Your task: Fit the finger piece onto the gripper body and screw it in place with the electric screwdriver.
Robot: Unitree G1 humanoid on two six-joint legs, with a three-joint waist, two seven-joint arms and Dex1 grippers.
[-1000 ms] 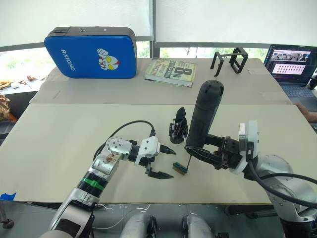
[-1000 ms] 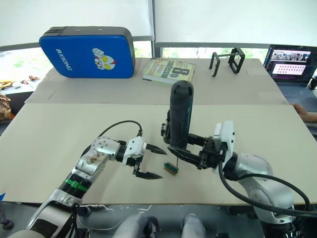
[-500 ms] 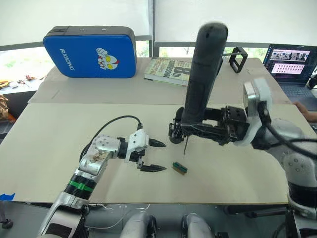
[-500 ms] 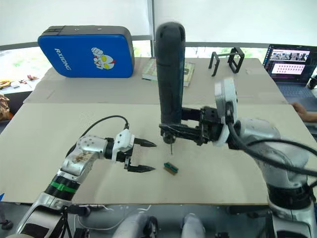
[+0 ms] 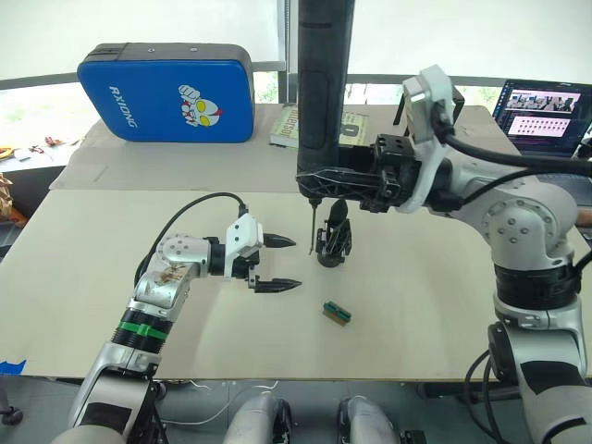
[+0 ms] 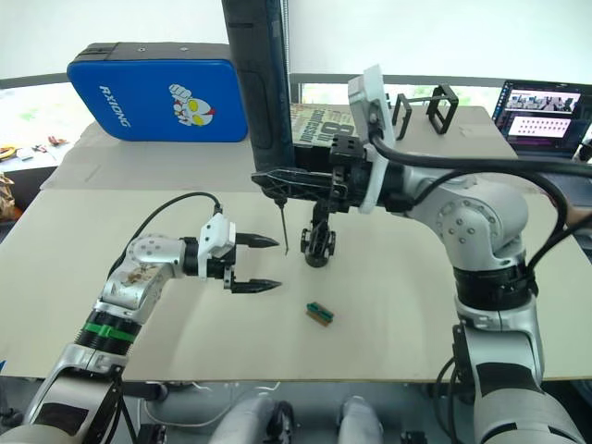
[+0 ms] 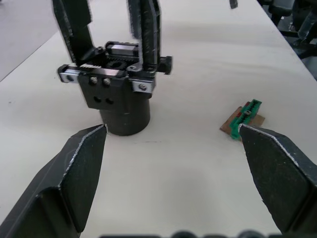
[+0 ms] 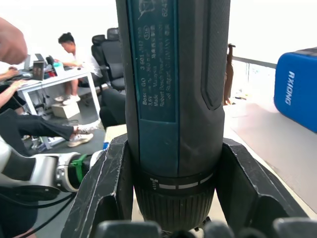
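The left arm [image 5: 153, 305] is silver-grey metal with a green band and a black ring near the wrist; a black cable loops to its white wrist block. The left gripper [image 5: 276, 264] has pointed black fingers. The right arm [image 5: 518, 222] is smooth grey with black joints.
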